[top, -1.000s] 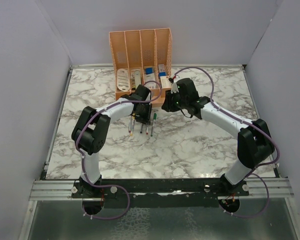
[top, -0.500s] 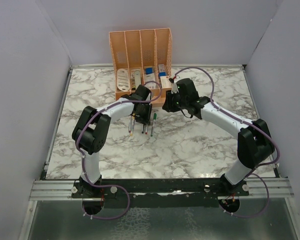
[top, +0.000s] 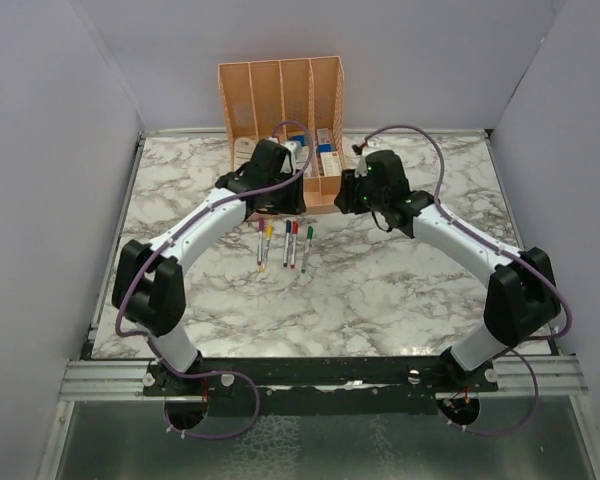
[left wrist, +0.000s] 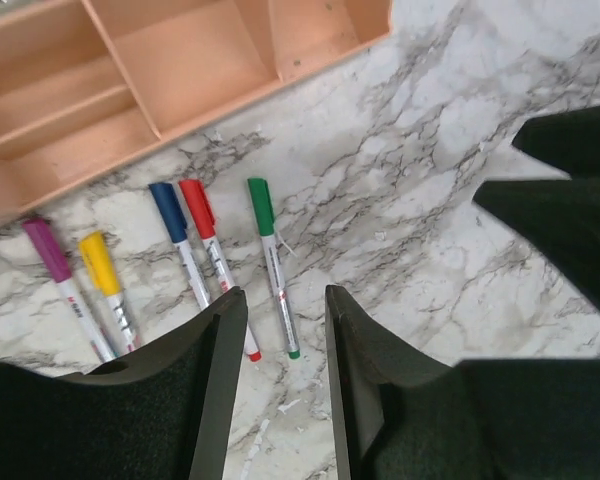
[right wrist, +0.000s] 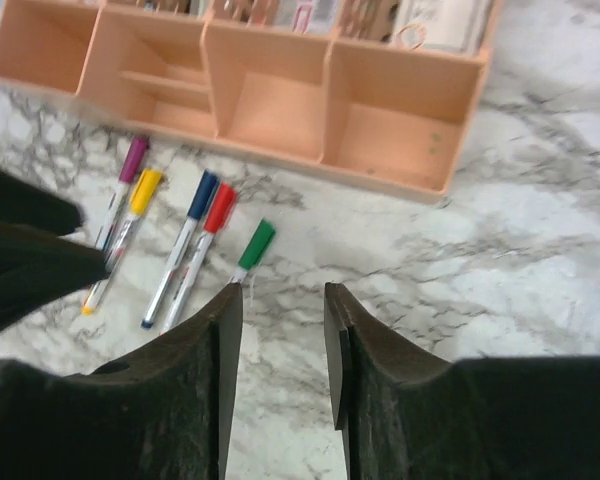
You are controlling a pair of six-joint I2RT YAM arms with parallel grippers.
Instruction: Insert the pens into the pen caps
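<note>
all five pens lie capped, caps pushed on, side by side on the marble table just before the orange organiser; the task looks done. left gripper and right gripper hover above, jaws partly open, empty

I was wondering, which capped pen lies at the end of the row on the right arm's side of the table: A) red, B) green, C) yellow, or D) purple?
B: in the top view the green-capped pen is the rightmost of the five, just right of the red-capped pen.
</note>
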